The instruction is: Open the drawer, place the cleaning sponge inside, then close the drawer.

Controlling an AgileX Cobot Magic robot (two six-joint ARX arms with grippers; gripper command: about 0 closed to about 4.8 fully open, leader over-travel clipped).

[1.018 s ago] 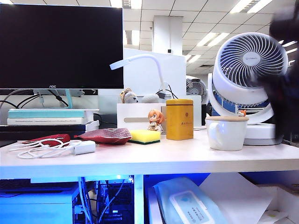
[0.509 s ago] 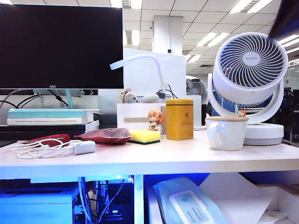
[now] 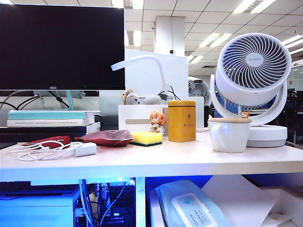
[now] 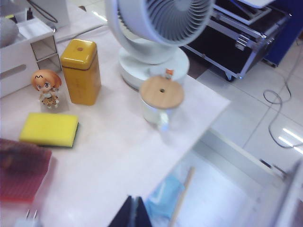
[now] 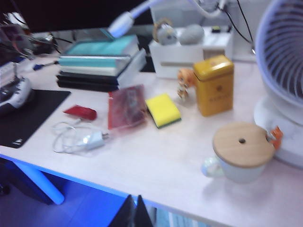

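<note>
The cleaning sponge (image 3: pixel 147 138), yellow with a dark green underside, lies flat on the white desk between a red pouch and a small figurine; it also shows as the sponge (image 4: pixel 49 129) and the sponge (image 5: pixel 162 109). Below the desk's front edge the drawer (image 4: pixel 239 157) stands pulled out, with a blue packet (image 3: pixel 187 203) lying in it. My left gripper (image 4: pixel 134 213) is shut and empty, high over the desk's front edge beside the drawer. My right gripper (image 5: pixel 134 211) is shut and empty, above the front edge, well clear of the sponge. Neither gripper shows in the exterior view.
A white mug with a wooden lid (image 3: pixel 229 135), a yellow tin (image 3: pixel 182 120) and a big white fan (image 3: pixel 251 71) stand right of the sponge. The red pouch (image 3: pixel 106 137), a charger with cable (image 3: pixel 85 149), stacked books (image 3: pixel 47 118) and a monitor (image 3: pixel 61 45) fill the left.
The dark blurred arm in front of the fan at the right of the exterior view has risen and left the frame. Nothing on the desk has moved.
</note>
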